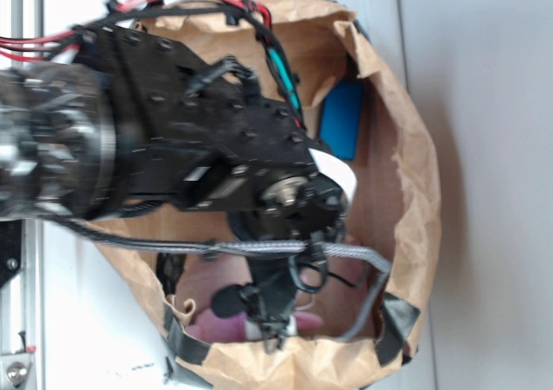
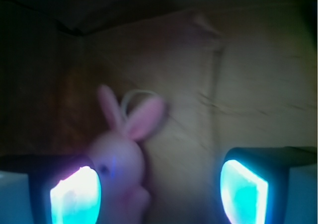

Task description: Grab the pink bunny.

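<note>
The pink bunny [image 2: 120, 157] lies on the brown floor of a paper bag, ears pointing up in the wrist view, with a pale loop behind them. My gripper [image 2: 159, 196] is open. The bunny lies beyond the fingertips, on the left side of the wrist view, and well apart from the right fingertip [image 2: 243, 191]. From the exterior view the black arm reaches down into the bag and the gripper [image 1: 259, 312] hangs low near the bag's near wall. There only pink patches of the bunny [image 1: 210, 328] show beside the gripper.
The brown paper bag [image 1: 406, 174] surrounds the gripper on all sides, with black tape on its near rim. A blue rectangular block [image 1: 342, 118] lies inside at the far right. A grey braided cable [image 1: 259, 248] crosses over the bag opening. The bag's wall [image 2: 258, 85] rises just behind the bunny.
</note>
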Controlling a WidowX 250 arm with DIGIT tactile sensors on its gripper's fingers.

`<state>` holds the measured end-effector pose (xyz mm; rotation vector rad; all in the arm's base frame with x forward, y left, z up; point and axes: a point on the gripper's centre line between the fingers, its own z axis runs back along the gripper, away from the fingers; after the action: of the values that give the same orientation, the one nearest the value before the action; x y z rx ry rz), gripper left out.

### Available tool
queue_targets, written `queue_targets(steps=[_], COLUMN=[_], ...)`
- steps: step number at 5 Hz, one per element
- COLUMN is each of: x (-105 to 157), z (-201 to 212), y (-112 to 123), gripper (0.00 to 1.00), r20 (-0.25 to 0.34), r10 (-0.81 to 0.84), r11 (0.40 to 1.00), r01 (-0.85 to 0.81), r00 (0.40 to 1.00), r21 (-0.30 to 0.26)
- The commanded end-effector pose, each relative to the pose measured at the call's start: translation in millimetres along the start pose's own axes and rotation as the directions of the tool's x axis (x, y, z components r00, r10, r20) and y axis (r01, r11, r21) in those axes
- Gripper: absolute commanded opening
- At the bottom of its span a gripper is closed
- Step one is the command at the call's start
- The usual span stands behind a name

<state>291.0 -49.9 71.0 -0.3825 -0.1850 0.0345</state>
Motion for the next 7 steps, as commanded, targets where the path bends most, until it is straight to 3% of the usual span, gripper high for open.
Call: queue_targets(steps=[1,2,3,5,6,7], x=[9.0,3.2,-6.2,-14.0,-17.9,-18.8], z=[-4.7,-12.6,-28.8,-51.6,-51.0,-50.7], y=[-32.9,-43.9,-60.7,-60.8,-63.4,-65.7], gripper=[1.00,1.00,1.00,1.00,0.78,0.00], r20=[0.038,0.011,-0.028,-0.113,-0.116,-0.100], r10=[-0.099,-0.144,-0.221,-0.248,-0.217,-0.195], r11=[0.992,0.983,0.971,0.964,0.965,0.965], r01=[0.102,0.144,0.218,0.256,0.231,0.209], r00=[0.994,0.989,0.975,0.962,0.969,0.976], r21=[-0.077,-0.116,-0.094,0.067,0.126,0.159])
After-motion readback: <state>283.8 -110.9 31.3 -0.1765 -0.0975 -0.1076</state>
